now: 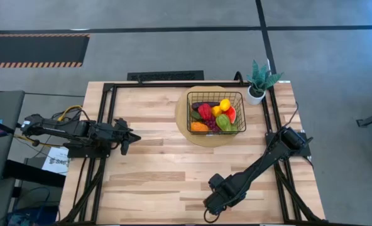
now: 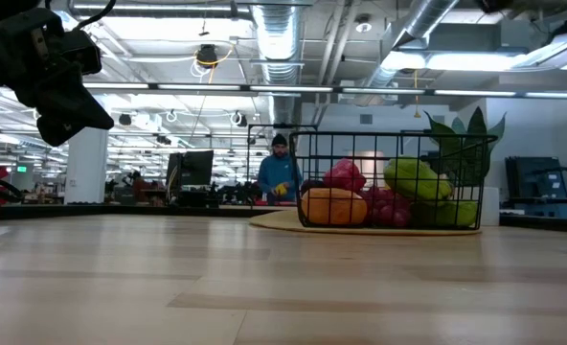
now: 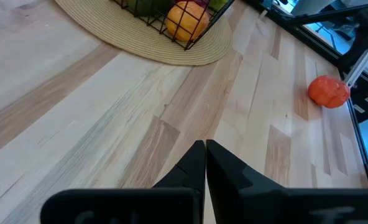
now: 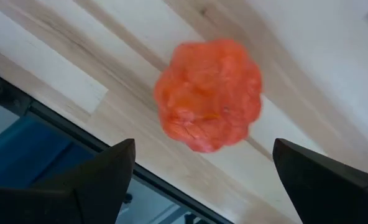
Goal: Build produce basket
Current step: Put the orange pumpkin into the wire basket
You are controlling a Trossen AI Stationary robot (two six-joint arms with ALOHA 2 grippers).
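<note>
The black wire basket [image 1: 215, 112] stands on a round tan mat [image 1: 183, 125] at the far middle-right of the table and holds several toy fruits and vegetables. One lumpy red-orange piece of produce [image 4: 209, 94] lies on the table by the near edge, also in the left wrist view [image 3: 328, 91]. My right gripper [image 4: 204, 144] hangs open over it, pointing down, a finger on either side and clear of it; in the high view the gripper [image 1: 214, 202] hides it. My left gripper [image 3: 205, 149] is shut on nothing above the table's left part [image 1: 128, 139].
A potted green plant [image 1: 259, 80] stands at the far right corner beside the basket. A black frame [image 1: 104, 125] runs along the table's edges. Bare wood lies between the two arms. A person [image 2: 280, 172] stands far off in the room behind.
</note>
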